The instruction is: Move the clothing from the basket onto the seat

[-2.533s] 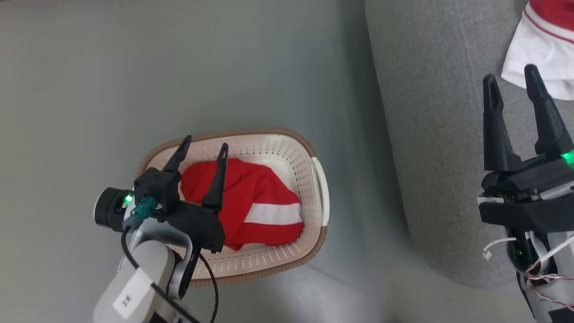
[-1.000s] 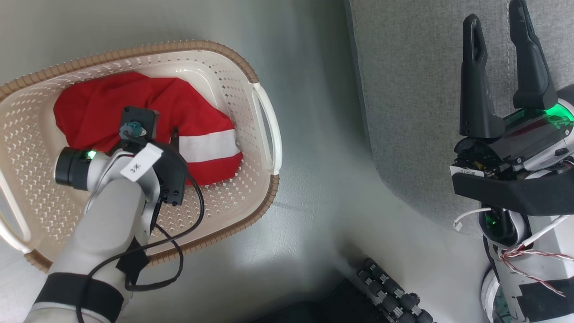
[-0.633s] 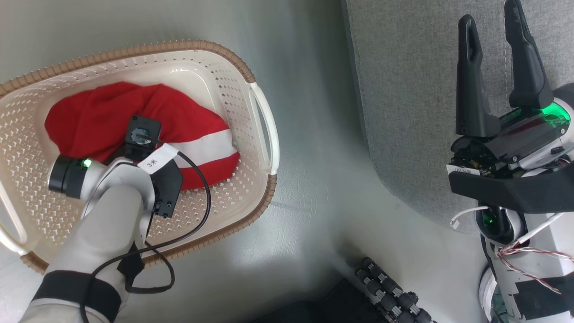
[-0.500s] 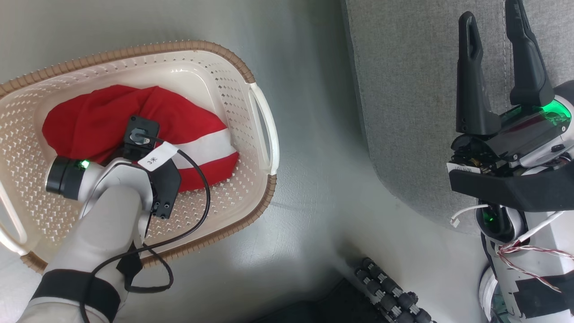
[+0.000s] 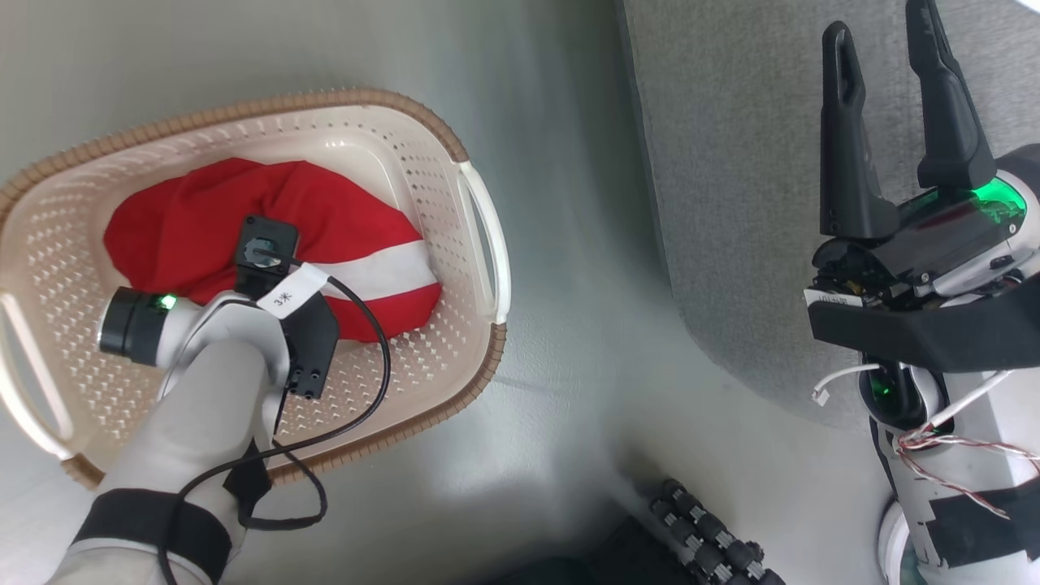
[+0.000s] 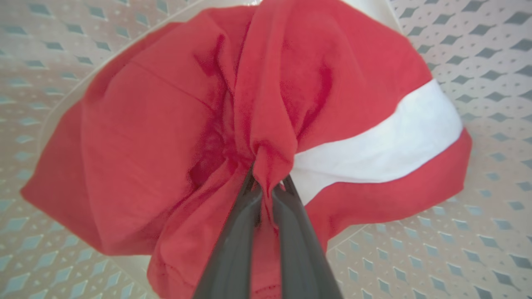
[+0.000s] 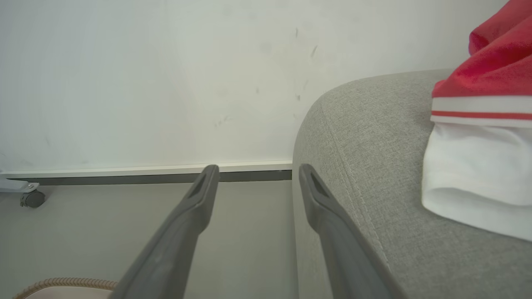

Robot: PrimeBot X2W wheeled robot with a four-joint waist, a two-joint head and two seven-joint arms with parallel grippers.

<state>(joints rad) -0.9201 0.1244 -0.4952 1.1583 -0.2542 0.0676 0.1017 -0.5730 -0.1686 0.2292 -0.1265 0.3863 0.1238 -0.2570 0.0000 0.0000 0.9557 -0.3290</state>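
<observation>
A: Biggest thing first. The sofa?
B: Grey sofa, right side of the head view, its rounded corner turned toward the basket. A strip of grey floor lies between the two, so they stand apart.

A: And the basket?
B: Cream basket with a brown rim and holed walls. It sits on the floor to the left.

A: Where is the clothing?
B: A red garment with one broad white band is inside the basket and covers much of the bottom. A second garment, red above and white below with a thin red stripe, lies on the sofa; the right wrist view shows it.

A: The hands?
B: The left gripper reaches down into the basket. Its two fingers are pressed together, pinching a gathered fold of the red garment just beside the white band, and the cloth puckers toward the pinch. The right gripper hangs over the sofa's edge with its fingers spread wide, clear of the second garment.

A: Anything small?
B: One caster on the floor, near the foot of the pale wall.
</observation>
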